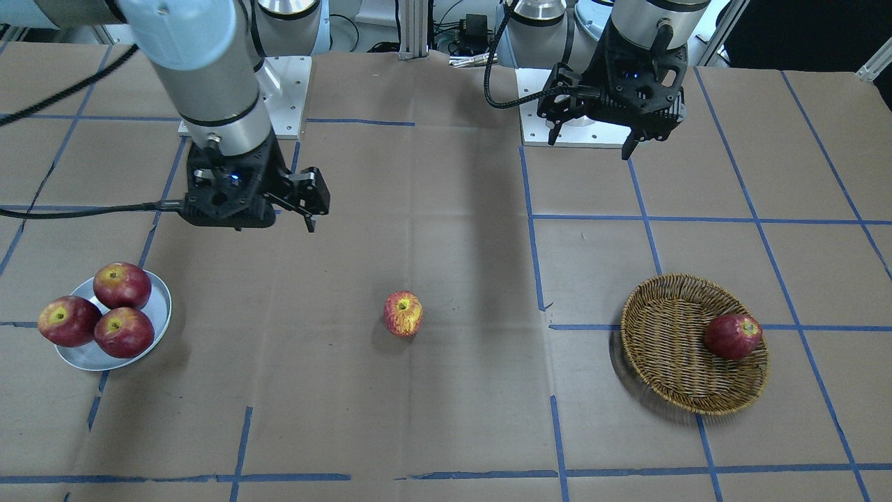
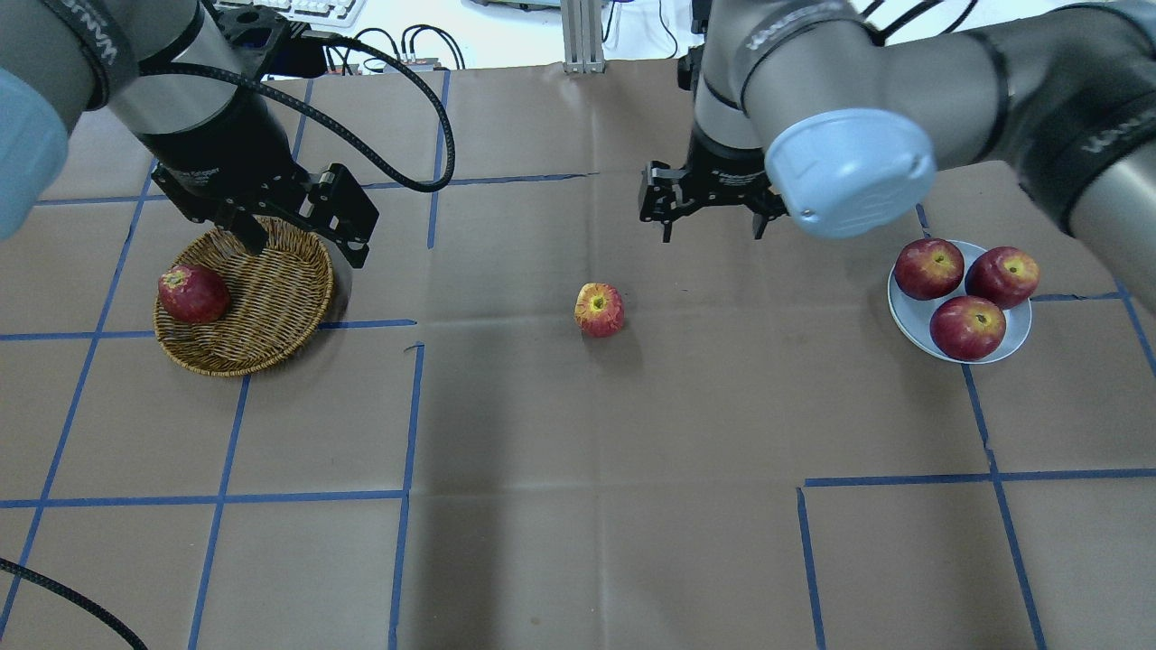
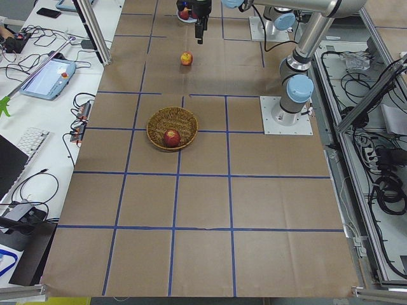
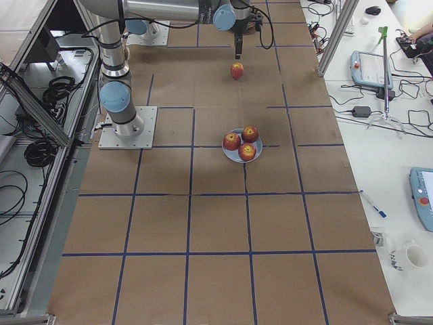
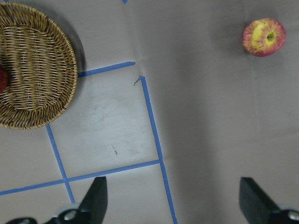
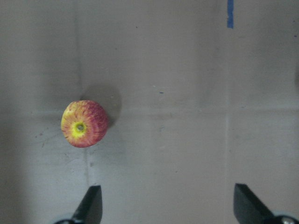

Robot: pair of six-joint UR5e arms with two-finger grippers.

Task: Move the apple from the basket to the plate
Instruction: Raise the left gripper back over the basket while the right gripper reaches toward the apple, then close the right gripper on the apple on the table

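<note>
The apple (image 1: pixel 403 314), pinkish-red with a yellow patch around the stem, stands on the table's brown paper midway between the basket (image 1: pixel 669 362) and the plate (image 1: pixel 162 307). It also shows in the overhead view (image 2: pixel 599 310). My right gripper (image 2: pixel 713 233) is open and empty, raised above the table a little to the plate side of the apple. In the right wrist view the apple (image 6: pixel 84 123) lies ahead of one fingertip (image 6: pixel 92 205). My left gripper (image 2: pixel 307 253) is open and empty, raised over the table beside the basket, on its inner side.
A dark red apple (image 1: pixel 733 336) lies in the basket at its outer side. Three dark red apples, one of them here (image 2: pixel 967 326), fill the plate (image 2: pixel 906 316). Blue tape lines grid the paper. The two arm bases stand at the robot's edge of the table.
</note>
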